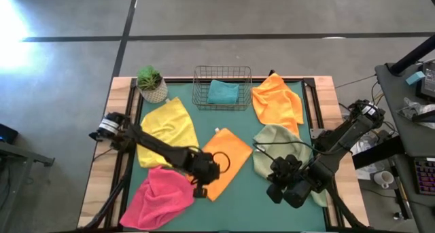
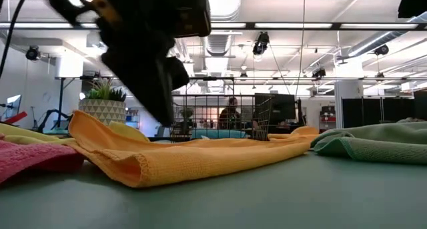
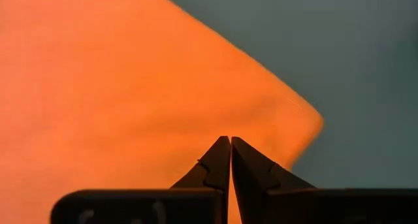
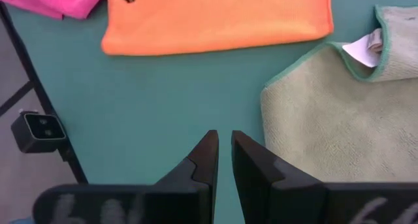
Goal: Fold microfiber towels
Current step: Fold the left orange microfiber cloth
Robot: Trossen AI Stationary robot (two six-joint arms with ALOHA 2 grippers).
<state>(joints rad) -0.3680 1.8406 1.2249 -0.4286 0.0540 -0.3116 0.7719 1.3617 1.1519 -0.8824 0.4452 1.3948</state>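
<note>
My left gripper (image 3: 230,142), fingers closed and empty, hovers over the folded orange towel (image 1: 224,162). I judge this fold unfinished; the towel still needs work.

Counter (image 1: 265,206), basket and plant seen from above

A wire mesh basket (image 1: 221,73) stood at the far middle of the green-topped counter, and a small potted green plant (image 1: 151,84) in a pale patterned pot sat near its left far corner. Wooden strips edged both sides. In the low view a person (image 2: 230,115) showed far back in the room, behind the basket.
</note>
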